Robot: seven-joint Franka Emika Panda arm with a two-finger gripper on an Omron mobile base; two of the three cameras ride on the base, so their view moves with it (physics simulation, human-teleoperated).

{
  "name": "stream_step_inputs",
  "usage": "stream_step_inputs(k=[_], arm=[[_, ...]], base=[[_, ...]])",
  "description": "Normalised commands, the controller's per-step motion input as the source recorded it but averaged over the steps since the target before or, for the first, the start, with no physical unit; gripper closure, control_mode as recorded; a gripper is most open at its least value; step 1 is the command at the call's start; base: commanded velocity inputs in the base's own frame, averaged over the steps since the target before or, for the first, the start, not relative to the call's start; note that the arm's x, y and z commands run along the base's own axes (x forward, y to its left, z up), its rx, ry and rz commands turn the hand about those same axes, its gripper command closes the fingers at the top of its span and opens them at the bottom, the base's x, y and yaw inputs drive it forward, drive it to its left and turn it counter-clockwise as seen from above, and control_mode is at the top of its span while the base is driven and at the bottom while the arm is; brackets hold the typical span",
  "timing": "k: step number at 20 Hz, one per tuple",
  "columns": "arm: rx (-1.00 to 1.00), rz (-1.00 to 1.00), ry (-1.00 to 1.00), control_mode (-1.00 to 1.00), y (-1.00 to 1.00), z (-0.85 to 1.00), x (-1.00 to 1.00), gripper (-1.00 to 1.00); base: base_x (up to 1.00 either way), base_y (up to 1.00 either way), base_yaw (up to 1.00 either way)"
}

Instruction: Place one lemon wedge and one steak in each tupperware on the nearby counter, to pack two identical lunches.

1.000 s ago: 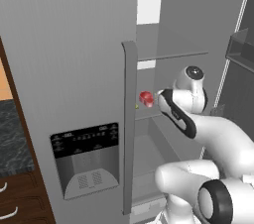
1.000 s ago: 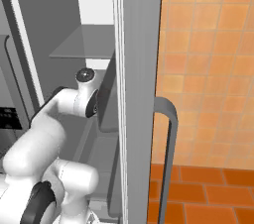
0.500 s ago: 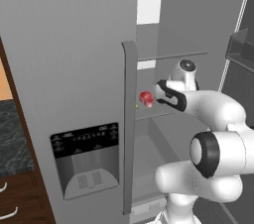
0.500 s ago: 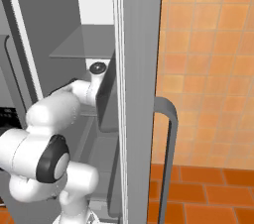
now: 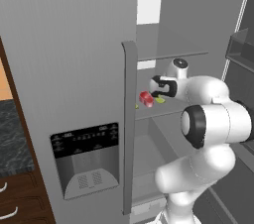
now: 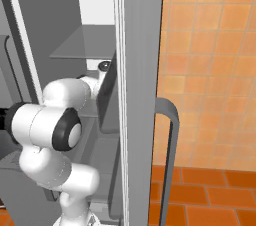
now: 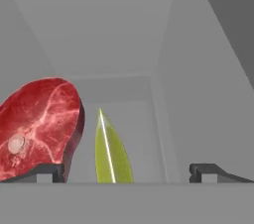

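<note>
Inside the open fridge, a red steak (image 5: pixel 146 98) lies on a glass shelf (image 5: pixel 166 111) with a yellow-green lemon wedge (image 5: pixel 159 100) just to its right. My gripper (image 5: pixel 155 87) hovers right above and behind them, open. In the hand view the steak (image 7: pixel 39 129) sits at the left by one fingertip (image 7: pixel 42 171), and the lemon wedge (image 7: pixel 110 153) stands between the open fingers of the gripper (image 7: pixel 126 171), with nothing held. The marbled counter (image 5: pixel 10 139) shows at the far left. The tupperware is out of view.
The fridge's left door, with its tall handle (image 5: pixel 130 119) and dispenser panel (image 5: pixel 87 158), stands close to the left of the shelf. The open right door with its bins (image 5: pixel 243 49) flanks my arm. An upper glass shelf (image 5: pixel 173 55) hangs overhead. An orange tiled wall (image 6: pixel 210 70) lies beyond.
My hand has moved up and to the left, closer over the steak and lemon wedge, while the elbow swung round. The gripper has stayed open. The food has not moved.
</note>
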Motion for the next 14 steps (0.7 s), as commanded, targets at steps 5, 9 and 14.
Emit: stream_step_inputs(k=[5, 9, 14], arm=[[0.00, 0.07, 0.02, -1.00, 0.00, -0.18, 0.07, -1.00], [0.00, 0.03, 0.00, -1.00, 0.00, -0.20, 0.00, -1.00], [0.00, 0.03, 0.00, -1.00, 0.00, -0.19, 0.00, -1.00]], base=[[0.00, 0.00, 0.00], [0.00, 0.00, 0.00], [0.00, 0.00, 0.00]])
